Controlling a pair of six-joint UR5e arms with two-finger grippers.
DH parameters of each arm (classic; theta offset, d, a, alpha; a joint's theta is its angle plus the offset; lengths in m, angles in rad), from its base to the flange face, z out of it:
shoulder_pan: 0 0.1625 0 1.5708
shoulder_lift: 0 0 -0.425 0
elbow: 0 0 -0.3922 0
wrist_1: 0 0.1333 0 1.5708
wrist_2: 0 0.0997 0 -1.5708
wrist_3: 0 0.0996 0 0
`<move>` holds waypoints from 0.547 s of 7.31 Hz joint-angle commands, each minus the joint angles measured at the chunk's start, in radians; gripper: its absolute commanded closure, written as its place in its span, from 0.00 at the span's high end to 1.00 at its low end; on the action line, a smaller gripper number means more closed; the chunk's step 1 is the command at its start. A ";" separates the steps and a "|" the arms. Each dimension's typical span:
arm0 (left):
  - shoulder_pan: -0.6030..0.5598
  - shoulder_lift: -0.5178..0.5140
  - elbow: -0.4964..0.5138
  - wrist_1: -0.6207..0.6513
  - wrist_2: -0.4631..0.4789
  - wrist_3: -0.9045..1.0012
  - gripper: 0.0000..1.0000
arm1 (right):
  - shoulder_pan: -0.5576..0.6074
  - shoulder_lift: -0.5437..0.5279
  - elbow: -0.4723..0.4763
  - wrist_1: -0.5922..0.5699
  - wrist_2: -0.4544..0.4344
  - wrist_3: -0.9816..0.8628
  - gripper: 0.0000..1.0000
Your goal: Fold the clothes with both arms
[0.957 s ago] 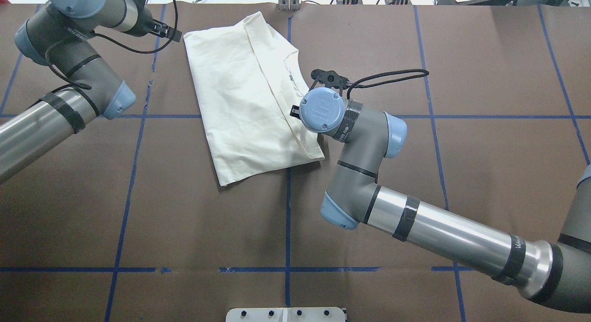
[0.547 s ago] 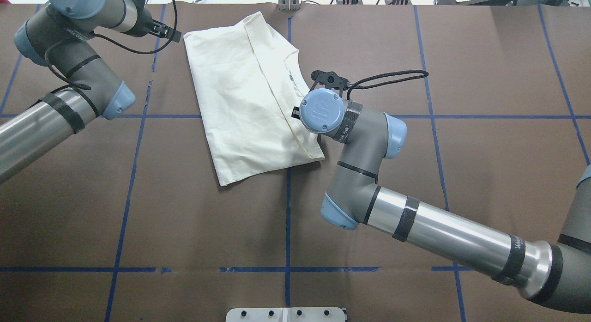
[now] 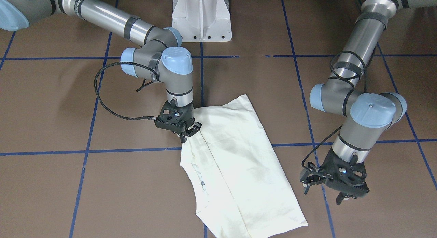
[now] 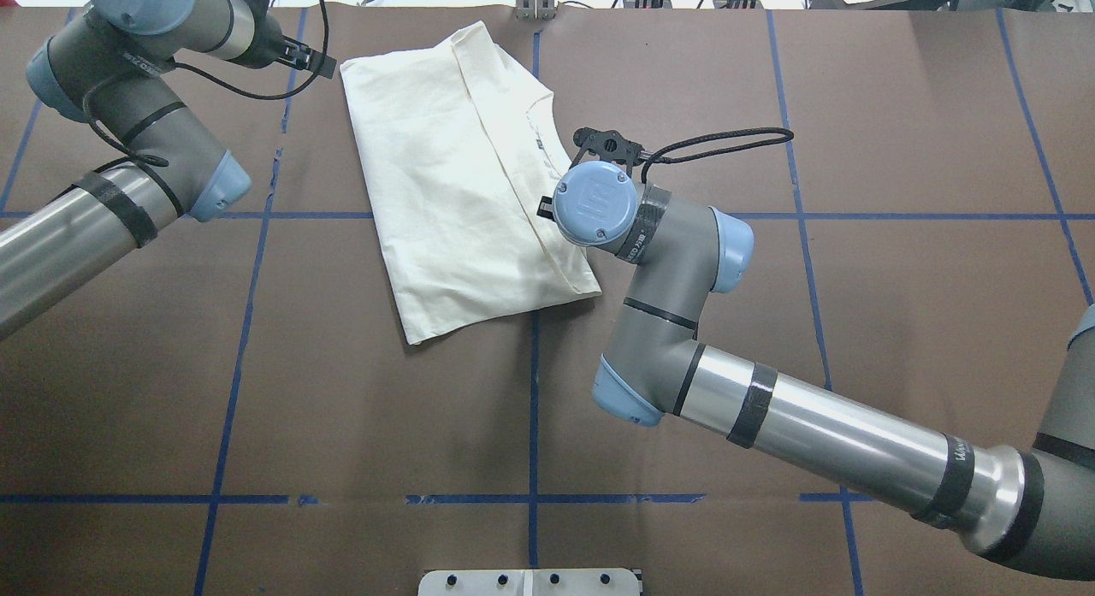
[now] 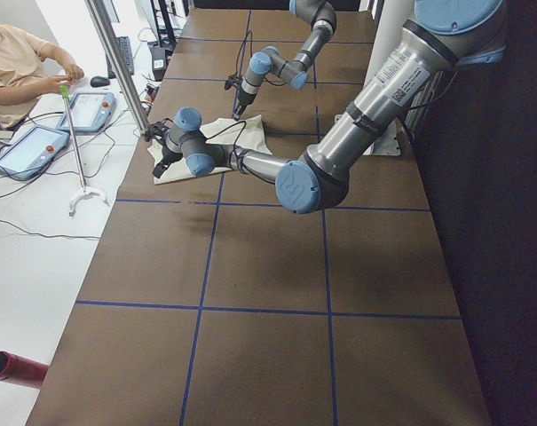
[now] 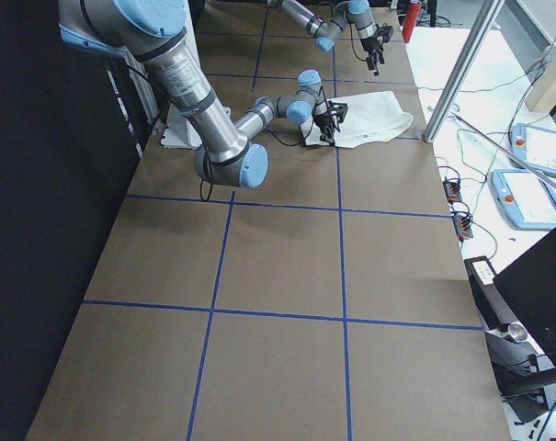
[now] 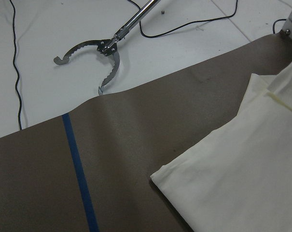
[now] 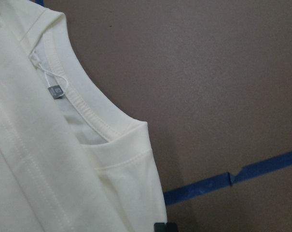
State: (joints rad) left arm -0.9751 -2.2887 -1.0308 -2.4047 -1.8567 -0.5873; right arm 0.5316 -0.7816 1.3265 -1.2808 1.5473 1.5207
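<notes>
The cream shirt (image 4: pixel 462 177) lies folded and flat on the brown table, plain side up, with its collar and label at the right edge (image 8: pixel 63 92). It also shows in the front view (image 3: pixel 239 163). My right gripper (image 3: pixel 189 132) points down at the shirt's edge near the collar, with its fingers shut. In the overhead view its wrist hides it. My left gripper (image 3: pixel 322 195) is open and empty. It hovers just off the shirt's far left corner (image 4: pixel 315 61), which shows in the left wrist view (image 7: pixel 232 179).
The white pedestal base (image 3: pixel 201 16) stands at the robot's side of the table. Blue tape lines (image 4: pixel 533 408) cross the brown cover. Beyond the table's far edge a metal grabber tool (image 7: pixel 102 48) lies on the floor. An operator (image 5: pixel 11 62) sits beyond the far edge.
My right wrist has shifted very slightly over the shirt's edge. The shirt and the left arm have not moved.
</notes>
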 commanded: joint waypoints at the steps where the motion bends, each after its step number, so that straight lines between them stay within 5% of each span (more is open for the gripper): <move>1: 0.001 0.000 0.000 -0.004 0.001 0.000 1.00 | -0.037 -0.103 0.141 -0.008 -0.007 0.010 0.00; 4: 0.009 0.000 0.000 -0.008 0.001 -0.002 1.00 | -0.149 -0.267 0.357 -0.012 -0.088 0.049 0.00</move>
State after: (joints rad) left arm -0.9700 -2.2887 -1.0308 -2.4099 -1.8561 -0.5879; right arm 0.4308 -0.9743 1.5876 -1.2914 1.4967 1.5604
